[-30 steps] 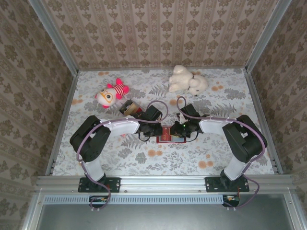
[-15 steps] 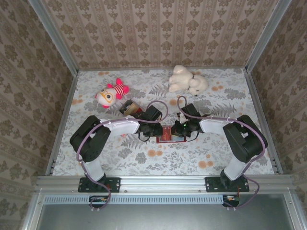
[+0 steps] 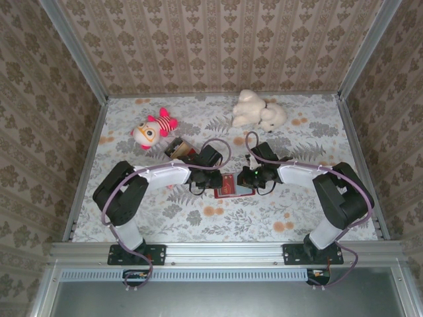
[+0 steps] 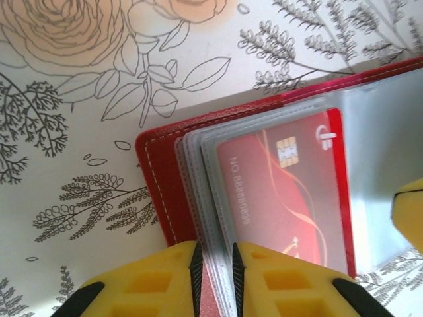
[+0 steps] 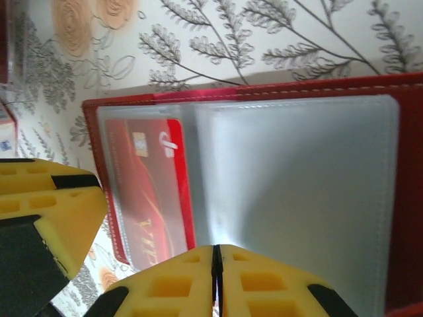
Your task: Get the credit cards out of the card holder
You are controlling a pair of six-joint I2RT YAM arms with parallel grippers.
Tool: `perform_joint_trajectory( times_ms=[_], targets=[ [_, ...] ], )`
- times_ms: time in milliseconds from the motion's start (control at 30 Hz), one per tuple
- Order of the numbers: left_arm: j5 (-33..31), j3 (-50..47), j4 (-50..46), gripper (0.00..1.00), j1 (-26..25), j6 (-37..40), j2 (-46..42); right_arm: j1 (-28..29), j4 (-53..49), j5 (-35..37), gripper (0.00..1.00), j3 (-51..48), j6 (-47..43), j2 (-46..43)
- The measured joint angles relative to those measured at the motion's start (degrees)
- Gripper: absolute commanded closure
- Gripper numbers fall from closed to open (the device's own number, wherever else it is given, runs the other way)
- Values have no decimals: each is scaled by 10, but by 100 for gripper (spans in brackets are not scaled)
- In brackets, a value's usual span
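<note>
Since a second ago we see both elbows swung a little outward, the right arm's to the right and the left arm's to the left, while both grippers have stayed at the card holder (image 3: pixel 227 187), where a pale grey-blue leaf now shows at its right side. From above, the card holder lies open on the floral table (image 3: pixel 198 218) near the middle, with the left gripper (image 3: pixel 210 179) at its left edge and the right gripper (image 3: pixel 247 178) at its right. In the left wrist view, the left gripper (image 4: pixel 216 254) has its yellow fingers closed on the stack of clear plastic sleeves just inside the red cover (image 4: pixel 162 172), the sleeve edges running down between them. A red credit card (image 4: pixel 284 198) with a gold chip sits inside the top sleeve, not drawn out, and a yellow finger (image 4: pixel 410 214) of the right gripper shows at the frame's right edge. In the right wrist view, the right gripper (image 5: pixel 217 264) has its jaws pressed together, with a frosted grey sleeve leaf of the card holder (image 5: pixel 411 198) running down to the seam between them. That same card (image 5: pixel 149 191) lies in the sleeve beside it, and a left finger (image 5: pixel 59 205) stands close by. Well behind the arms lie a pink striped toy (image 3: pixel 153 129) and a white plush (image 3: pixel 258 112), and a small clear box (image 3: pixel 177 148) lies just behind the left forearm.
</note>
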Motion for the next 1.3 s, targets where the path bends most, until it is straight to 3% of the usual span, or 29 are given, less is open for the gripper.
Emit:
perform_joint_trajectory(
  times_ms=[233,533,933,1300],
  targets=[
    [15,1,15,90,2,4,-16,0,26,-32,79,2,-2,10],
    [31,1,29,94,10,1,-3,0,36,-49,84,9,-2,39],
    [45,-12,46,96,18,-3,14,0,43,-50,80,12,-2,50],
    [49,-15,62,97,19,-11,19,-2,44,-51,85,14,-2,57]
  ],
)
